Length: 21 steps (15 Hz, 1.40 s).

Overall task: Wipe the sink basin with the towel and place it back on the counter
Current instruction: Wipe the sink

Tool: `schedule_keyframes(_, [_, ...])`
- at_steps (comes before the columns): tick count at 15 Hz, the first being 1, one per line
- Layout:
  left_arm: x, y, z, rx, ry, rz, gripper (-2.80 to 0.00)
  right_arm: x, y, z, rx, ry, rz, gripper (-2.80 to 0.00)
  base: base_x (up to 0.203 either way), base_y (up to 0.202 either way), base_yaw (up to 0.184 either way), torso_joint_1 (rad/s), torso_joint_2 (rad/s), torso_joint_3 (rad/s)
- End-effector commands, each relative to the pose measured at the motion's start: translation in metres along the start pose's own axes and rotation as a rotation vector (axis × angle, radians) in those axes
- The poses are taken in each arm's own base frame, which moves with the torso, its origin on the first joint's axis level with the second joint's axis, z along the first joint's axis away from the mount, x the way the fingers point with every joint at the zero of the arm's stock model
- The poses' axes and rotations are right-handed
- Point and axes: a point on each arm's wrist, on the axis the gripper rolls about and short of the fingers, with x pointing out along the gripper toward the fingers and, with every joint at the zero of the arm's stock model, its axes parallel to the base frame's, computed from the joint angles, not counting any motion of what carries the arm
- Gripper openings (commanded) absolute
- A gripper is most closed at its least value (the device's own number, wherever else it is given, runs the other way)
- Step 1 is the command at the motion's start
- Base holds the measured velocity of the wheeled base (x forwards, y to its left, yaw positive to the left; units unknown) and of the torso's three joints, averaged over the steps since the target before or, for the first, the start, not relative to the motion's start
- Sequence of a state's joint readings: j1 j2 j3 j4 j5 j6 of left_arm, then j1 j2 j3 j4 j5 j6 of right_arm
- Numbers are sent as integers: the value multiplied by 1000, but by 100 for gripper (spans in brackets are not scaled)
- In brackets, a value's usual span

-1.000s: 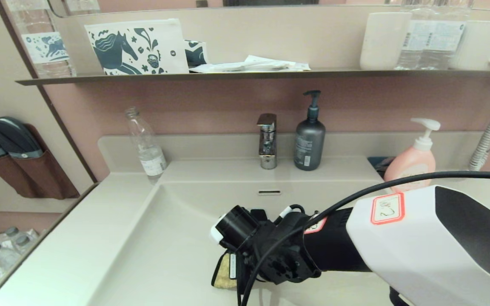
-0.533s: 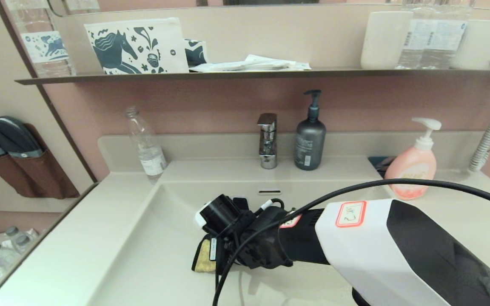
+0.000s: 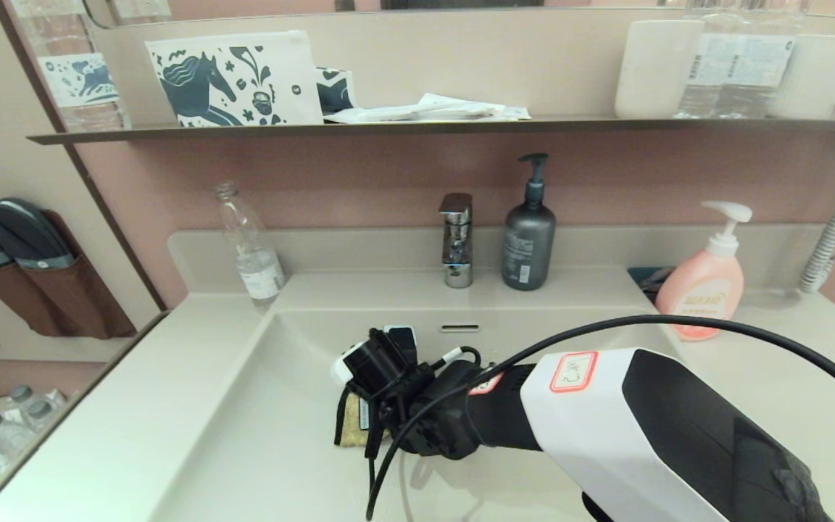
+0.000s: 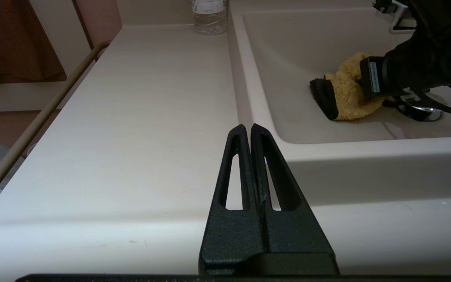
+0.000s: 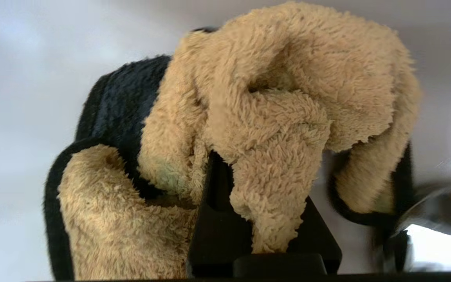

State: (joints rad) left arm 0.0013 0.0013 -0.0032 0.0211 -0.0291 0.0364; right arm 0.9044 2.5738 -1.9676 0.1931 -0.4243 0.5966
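Clearly soft and limp, the towel (image 3: 351, 429) lies bunched on the sink basin (image 3: 272, 435) floor, pinched by the right gripper (image 3: 370, 428); likely light, it should drag easily; hold the bunched middle; the left gripper (image 4: 251, 135), fingers pressed together, is parked over the counter (image 4: 131, 117).

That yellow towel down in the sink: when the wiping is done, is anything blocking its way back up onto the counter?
Nothing visible does. The right gripper holds the towel low in the sink basin. The counter on the robot's left is bare; the pink soap bottle stands at the back of the right side.
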Motion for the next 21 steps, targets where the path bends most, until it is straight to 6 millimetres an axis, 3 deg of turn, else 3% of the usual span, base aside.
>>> schedule_keyframes(1, [0,0,0,0,1,0,-280,4,-6,2,-10,-14,-39,-280,0,0,0,0,0,0])
schedule_keyframes(7, [0,0,0,0,1,0,-280,-15,-26,24,-24,-31,-141,-280,0,0,0,0,0,0])
schedule_keyframes(14, [0,0,0,0,1,0,-280,-26,-62,16,-87,28,-330,-280,0,0,0,0,0,0])
schedule_keyframes(18, [0,0,0,0,1,0,-280,-42,-85,25,-74,40,-372,-280,0,0,0,0,0,0])
schedule_keyframes(21, [0,0,0,0,1,0,-280,-56,-104,18,-102,101,-433,-280,0,0,0,0,0,0])
